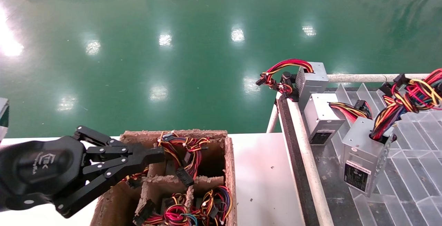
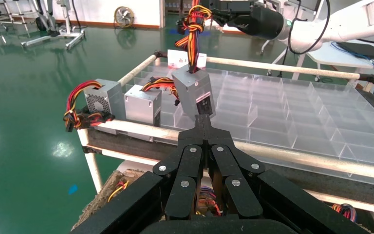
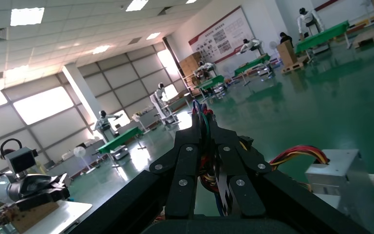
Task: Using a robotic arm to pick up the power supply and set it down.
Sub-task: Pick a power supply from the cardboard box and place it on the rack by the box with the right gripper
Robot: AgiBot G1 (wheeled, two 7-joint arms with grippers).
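Note:
A silver power supply (image 1: 365, 154) hangs tilted by its red, yellow and black cable bundle (image 1: 407, 98), its lower end at the clear divided tray (image 1: 414, 150). In the left wrist view the same power supply (image 2: 193, 90) dangles under my right gripper (image 2: 200, 9). My right gripper (image 3: 202, 122) is shut on those cables. It is out of the head view past the right edge. My left gripper (image 1: 160, 153) is shut and holds nothing, hovering over the cardboard box (image 1: 228, 157). Its fingertips (image 2: 203, 126) are pressed together.
Two more power supplies (image 1: 312, 79) (image 1: 323, 117) stand at the tray's far left corner, beside the cart rail (image 1: 304, 143). The cardboard box is divided into cells full of coloured cables. A white table (image 1: 262, 177) lies between box and cart. Green floor lies beyond.

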